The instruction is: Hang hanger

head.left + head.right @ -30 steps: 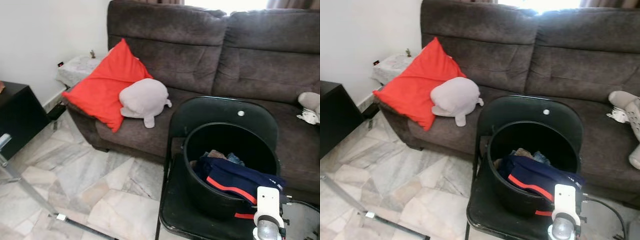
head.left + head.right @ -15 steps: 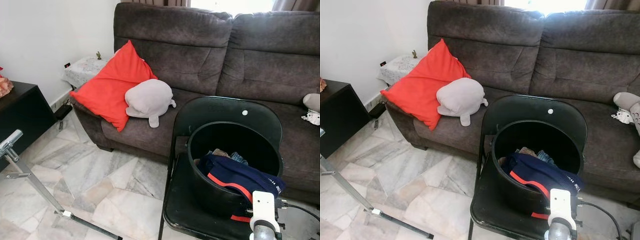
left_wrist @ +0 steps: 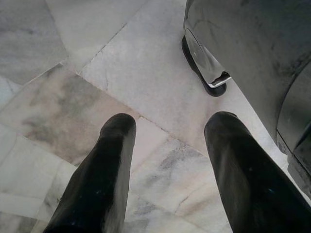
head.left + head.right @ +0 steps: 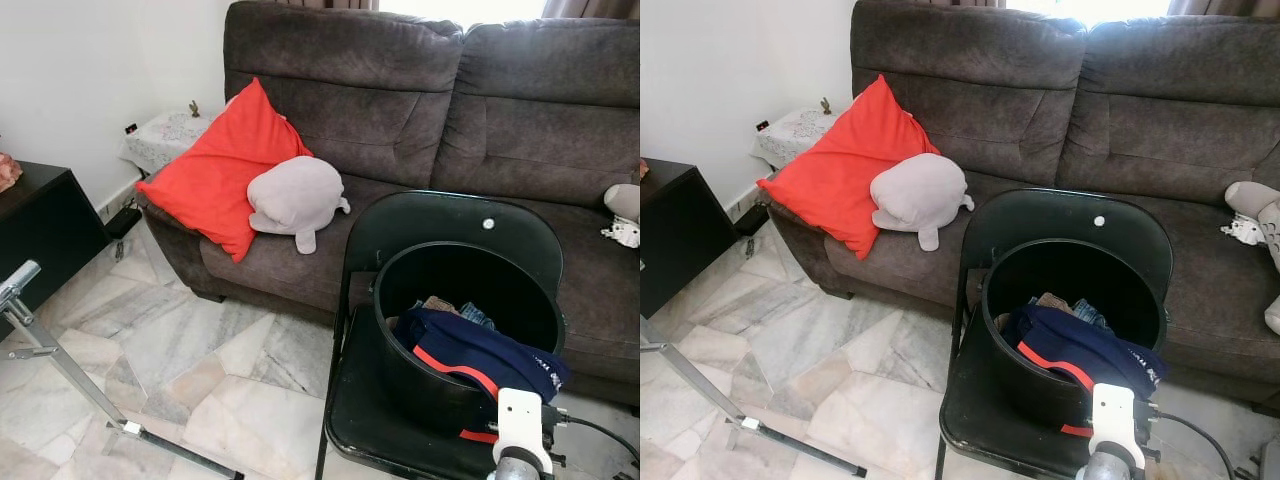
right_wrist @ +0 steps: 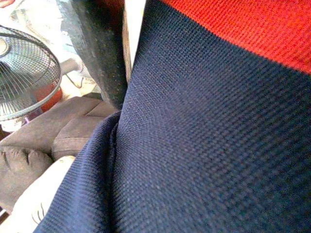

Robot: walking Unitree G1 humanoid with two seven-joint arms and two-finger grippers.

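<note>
I see a dark sofa [image 4: 420,110] across the back, with a red cushion [image 4: 215,165] and a grey plush [image 4: 295,195] at about 10 o'clock from my right arm. At 12 o'clock, directly before me, a black folding chair [image 4: 440,235] carries a black bucket [image 4: 455,290]. Inside the bucket lies a navy garment [image 4: 480,350] with a red stripe, draped over the near rim, with other clothes under it. A metal rack leg [image 4: 60,360] slants across the marble floor [image 4: 200,350] at 8 o'clock. I can make out no hanger anywhere, so I judge it is either buried in the bucket or out of sight.

My right arm is the nearer one: its wrist sits at the bucket's near rim, camera pressed against navy cloth. I cannot tell the right tool's state. My left tool [image 3: 167,165] hangs idle over the floor by the chair foot [image 3: 209,80], fingers [image 3: 104,170] spread apart, empty.
</note>
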